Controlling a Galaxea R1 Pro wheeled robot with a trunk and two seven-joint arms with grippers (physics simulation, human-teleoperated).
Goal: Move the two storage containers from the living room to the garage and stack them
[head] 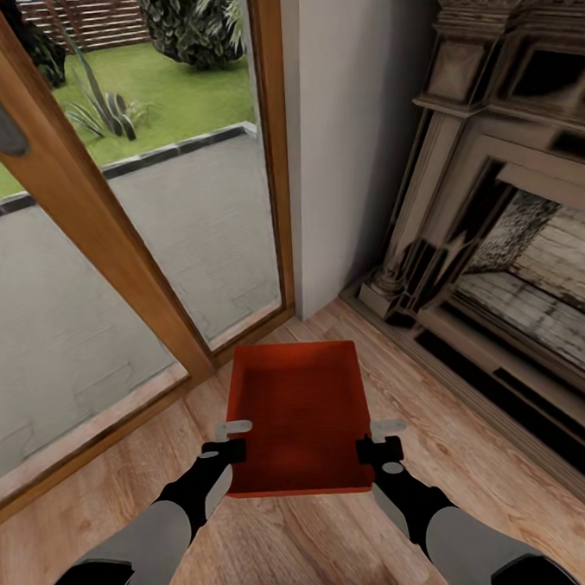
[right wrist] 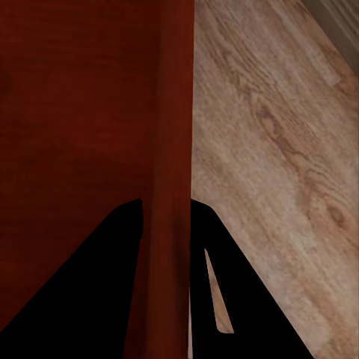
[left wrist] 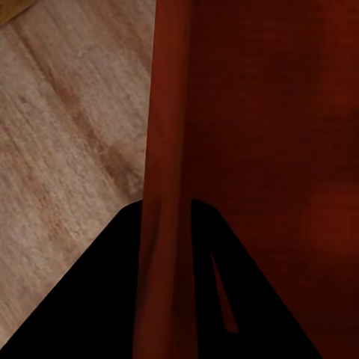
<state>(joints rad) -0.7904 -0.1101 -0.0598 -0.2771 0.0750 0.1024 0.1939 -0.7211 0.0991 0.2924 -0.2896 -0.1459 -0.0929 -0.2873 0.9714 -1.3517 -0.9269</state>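
Observation:
One red-orange open-top storage container (head: 300,413) sits low over the pale wood plank floor (head: 299,543) of the living room, straight ahead of me. My left gripper (head: 232,441) is shut on its left wall and my right gripper (head: 379,439) on its right wall, both near the near end. In the left wrist view the thin red wall of the container (left wrist: 262,112) runs between the black fingers of the left gripper (left wrist: 168,247). The right wrist view shows the container (right wrist: 82,97) clamped the same way by the right gripper (right wrist: 166,247). I cannot tell whether the bin rests on the planks or hangs just above them.
A glass door with a wooden frame (head: 107,234) stands at the left, with a patio and lawn outside. A white wall section (head: 344,151) rises just beyond the container. A carved fireplace (head: 496,228) fills the right side, its base close to the bin.

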